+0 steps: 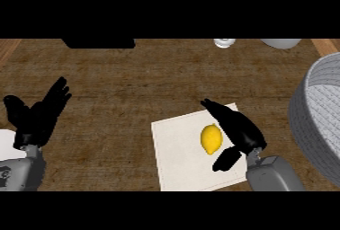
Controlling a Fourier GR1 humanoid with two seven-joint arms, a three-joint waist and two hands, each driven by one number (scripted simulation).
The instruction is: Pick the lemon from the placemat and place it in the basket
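Observation:
A yellow lemon [211,139] lies on a pale square placemat [178,152] near the counter's front. My right hand [240,131] hovers just right of the lemon, fingers straight and stretched toward the far side, thumb hanging down below it; nothing is held. A large grey woven basket [317,112] fills the right edge of the view, only partly shown. My left hand [38,116] rests open at the left, fingers up, far from the lemon.
A black object [100,43] sits at the back edge, with a small white item [224,42] and a pale bowl-like shape [282,43] at the back right. A white patch [8,140] shows at the left edge. Brown counter [133,90] lies between.

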